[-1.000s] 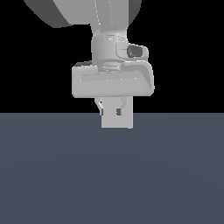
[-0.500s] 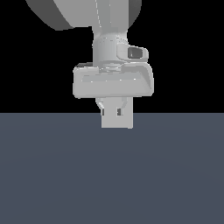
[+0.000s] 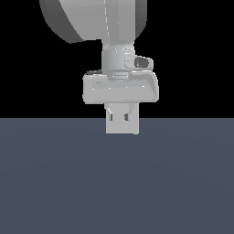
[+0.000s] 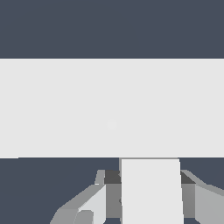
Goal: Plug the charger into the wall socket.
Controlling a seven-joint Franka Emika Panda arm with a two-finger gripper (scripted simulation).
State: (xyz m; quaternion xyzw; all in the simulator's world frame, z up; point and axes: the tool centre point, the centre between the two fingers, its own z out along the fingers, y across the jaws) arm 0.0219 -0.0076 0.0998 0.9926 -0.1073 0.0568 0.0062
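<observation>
In the wrist view the charger (image 4: 151, 192) is a plain white block held between my gripper's (image 4: 148, 181) two grey fingers (image 4: 94, 203). Its far end meets the edge of the wall socket (image 4: 52, 109), a wide white face that spans the whole view, with a faint mark at its centre. In the exterior view my gripper (image 3: 122, 119) points down from the grey hand, and a white block (image 3: 122, 128) sits at its fingertips, low over the dark floor. I cannot tell the socket apart from the charger in that view.
A flat dark blue-grey floor (image 3: 117, 183) fills the lower half of the exterior view, and black background lies behind the arm (image 3: 105, 23). Nothing else is in view.
</observation>
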